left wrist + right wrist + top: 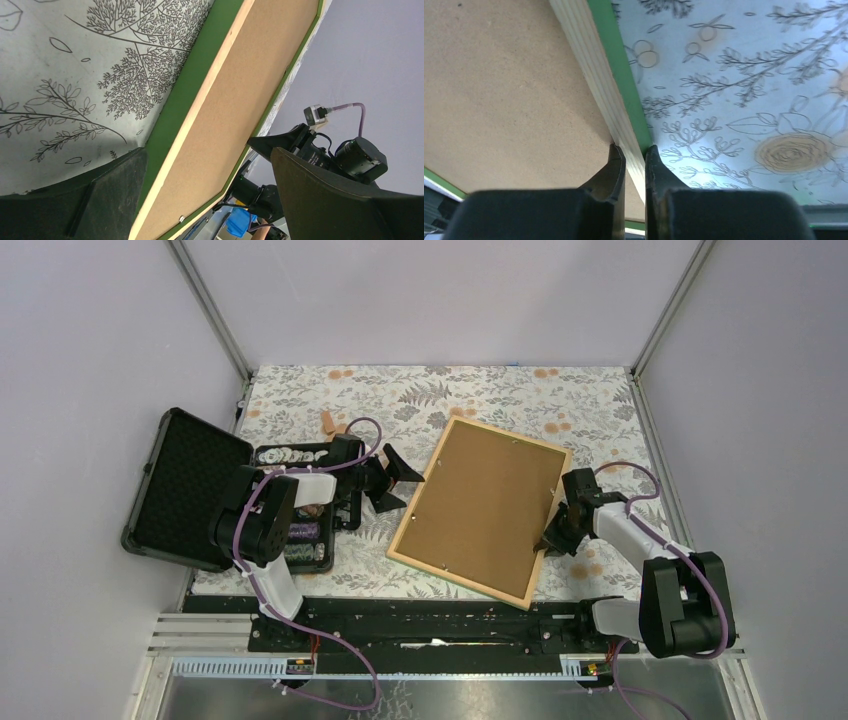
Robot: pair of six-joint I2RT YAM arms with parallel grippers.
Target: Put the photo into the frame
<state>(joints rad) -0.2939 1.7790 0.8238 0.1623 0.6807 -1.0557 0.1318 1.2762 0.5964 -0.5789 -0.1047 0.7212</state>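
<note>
While the open black case (186, 490) sits at the table's left edge, the left gripper (400, 483) hovers with its jaws spread wide, just left of the frame (458, 580). That frame is mid-table, back up, its brown backing board (487, 508) showing. The right gripper (635, 167) is clamped on the frame's right-hand wooden rail.

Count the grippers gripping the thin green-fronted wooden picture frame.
1. The right gripper pinches the green-fronted light-wood picture frame by its right rail; the left gripper hangs open beside the left edge, gripping nothing.
</note>
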